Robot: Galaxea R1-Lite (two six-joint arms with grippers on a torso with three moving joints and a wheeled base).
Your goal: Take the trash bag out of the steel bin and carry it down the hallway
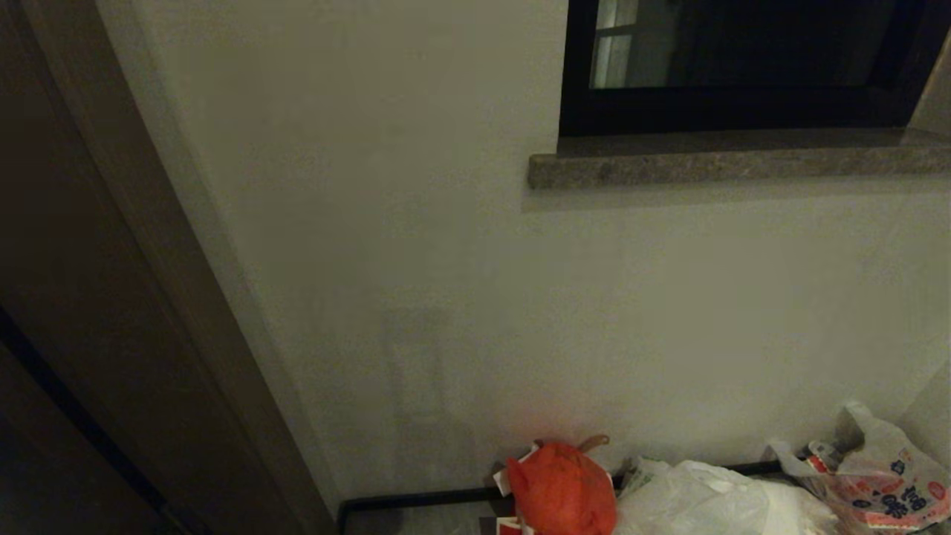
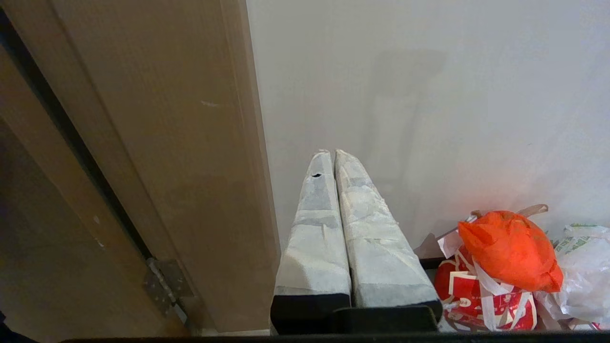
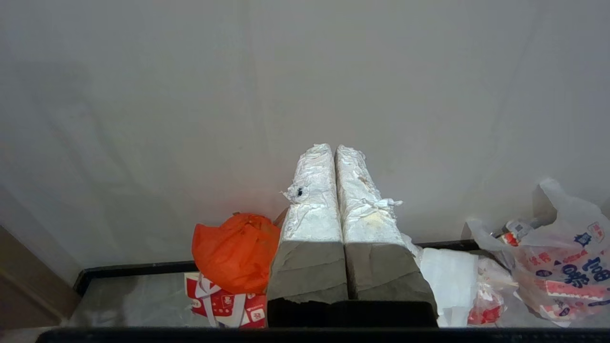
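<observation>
Head view dim, murky; wrist views brighter, soft wall (image 2: 429, 95) shadows.

Head and wrist cameras face wall (image 1: 461, 297), sharing orange bag (image 1: 561, 490), seemingly close

A wall (image 1: 461, 297) is faced head-on, with a door frame (image 1: 148, 282) set against it on the left and a window sill (image 1: 735, 165) projecting from it at the upper right, a window (image 1: 750, 59) being set directly above the sill. Along the foot of the wall, where the skirting (image 1: 416, 501) is met by the floor (image 3: 138, 297), three bags are lined up. An orange bag (image 1: 561, 490) is placed leftmost on top of a printed paper bag (image 2: 481, 297), a whitish plastic bag (image 1: 706, 498) lies just to its right, and a printed plastic bag (image 1: 880, 475) is set furthest right.
</observation>
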